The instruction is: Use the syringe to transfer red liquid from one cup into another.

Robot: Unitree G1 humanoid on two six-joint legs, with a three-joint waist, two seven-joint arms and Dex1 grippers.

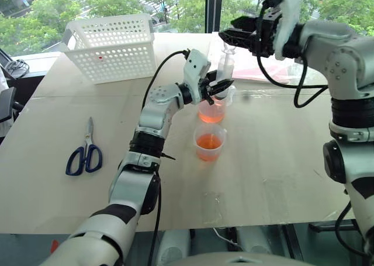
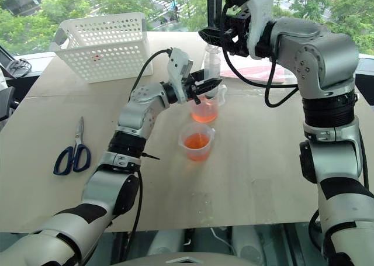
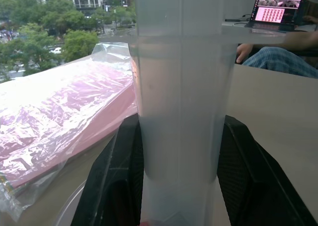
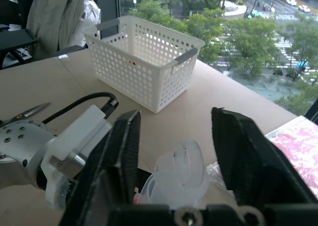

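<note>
The syringe (image 1: 225, 67) is pinched upright by the left pincer (image 1: 217, 88) over the far cup (image 1: 213, 109). The right pincer (image 4: 176, 151) is spread apart just above the plunger.

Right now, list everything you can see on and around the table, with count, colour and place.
syringe: one, clear, upright with nozzle in the far cup
spouted beaker: one, clear with red liquid, table centre, farther
small cup: one, clear with red liquid, just nearer than the beaker
scissors: one, blue handles, table's left
basket: one, white, far left
pink plastic packet: one, far side beyond the cups
laptop: one, far background
left end effector: black, shut on the syringe barrel
right end effector: black, open above the plunger top
</note>
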